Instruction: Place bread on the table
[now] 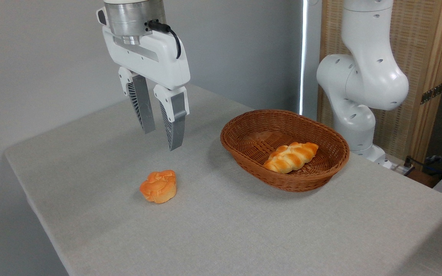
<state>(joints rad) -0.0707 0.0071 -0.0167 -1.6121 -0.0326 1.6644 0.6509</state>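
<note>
bread (291,157) sat in the basket (244,147) — gripper (162,138) hung fully open, empty, above the bun (159,186) — could've grabbed that by mistake.

table (244,230): matt woven cloth | basket (244,153): wicker | claw (163,140): glossy plastic

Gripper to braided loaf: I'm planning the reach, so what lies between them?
In the camera view, bare grey cloth, then the near wall of the wicker basket lies between the open gripper and the braided loaf.
</note>
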